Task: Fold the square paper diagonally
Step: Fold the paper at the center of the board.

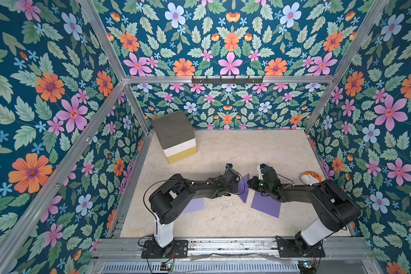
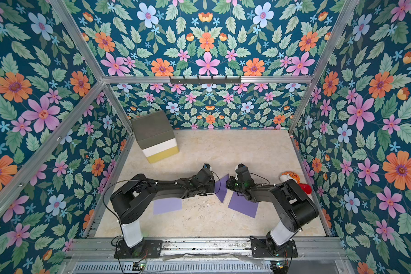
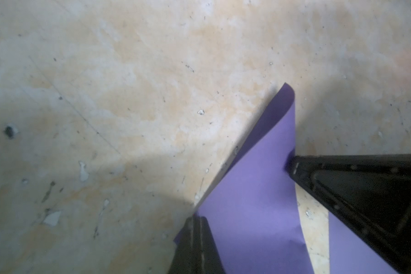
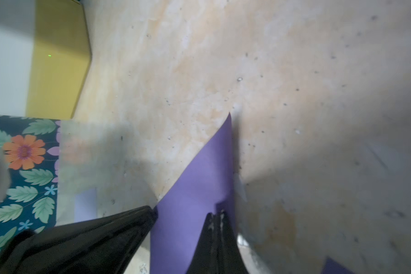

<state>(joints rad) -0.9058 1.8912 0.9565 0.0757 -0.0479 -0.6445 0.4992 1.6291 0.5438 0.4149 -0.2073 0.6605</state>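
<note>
A: Where do we find the square paper (image 1: 244, 188)?
B: We note it stood on edge, its top corner curled over, about mid-worktop (image 1: 247, 147). We cannot tell whether its lower tip touches the surface.
A: Grips?
B: We see the left gripper (image 3: 197, 219) pressed together on one corner. The right gripper (image 4: 217, 214) pinches the opposite edge.
A: Surroundings?
B: We log a second purple sheet (image 1: 266, 205) lying flat just right of it. A paler sheet (image 1: 195, 206) lies flat, partly under the left arm (image 1: 190, 187). A stacked box (image 1: 176, 136) sits in the far left corner, and a striped toy (image 1: 310, 176) by the right edge.
</note>
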